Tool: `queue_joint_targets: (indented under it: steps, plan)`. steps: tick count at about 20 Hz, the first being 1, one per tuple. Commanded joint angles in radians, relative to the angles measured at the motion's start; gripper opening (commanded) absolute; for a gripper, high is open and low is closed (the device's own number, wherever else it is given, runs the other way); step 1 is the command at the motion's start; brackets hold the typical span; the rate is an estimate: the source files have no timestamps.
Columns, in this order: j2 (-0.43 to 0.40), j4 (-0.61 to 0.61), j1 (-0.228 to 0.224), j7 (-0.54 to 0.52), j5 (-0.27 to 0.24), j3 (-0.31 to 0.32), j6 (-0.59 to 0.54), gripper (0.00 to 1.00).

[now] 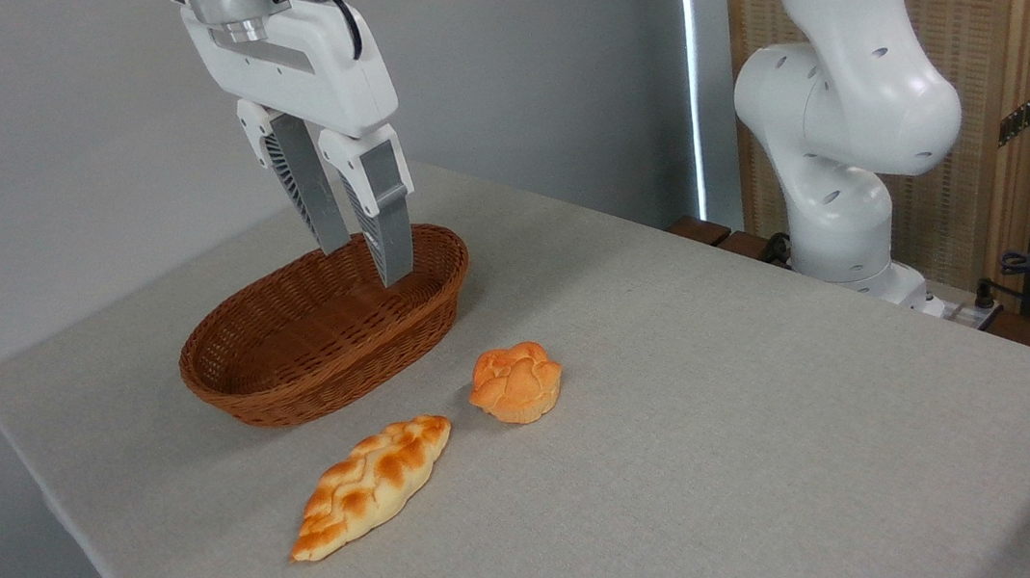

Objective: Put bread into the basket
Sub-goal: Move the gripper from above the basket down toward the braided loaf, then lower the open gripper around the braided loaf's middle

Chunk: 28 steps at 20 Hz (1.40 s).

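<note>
Your claw point(367, 262) hangs high in front of the basket point(326, 328), fingers wide apart, gripping nothing; bread point(371, 486) lies just before the basket.

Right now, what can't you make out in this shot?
- Basket: part of its far inner wall, hidden behind the tool fingers.
- Arm above the tool: cut off by the top edge.
- Braided loaf and round bun: undersides hidden against the table.
- Cables at the right edge: cut off.

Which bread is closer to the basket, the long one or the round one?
The small round orange bun. It sits nearer the basket than the long braided loaf, which lies further forward.
</note>
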Motion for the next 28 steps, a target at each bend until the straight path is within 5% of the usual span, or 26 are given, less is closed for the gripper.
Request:
queue_joint_targets:
  steps: [1,11,21,28]
  plan:
    - [-0.005,-0.008,0.003,-0.014,-0.014,0.013,0.005,1.00]
    - [-0.022,-0.041,0.004,-0.013,-0.012,0.014,0.024,1.00]
    - [-0.046,-0.306,0.003,-0.017,-0.001,0.014,0.398,1.00]
    - [0.038,-0.383,-0.003,-0.065,-0.006,0.007,0.554,1.00]
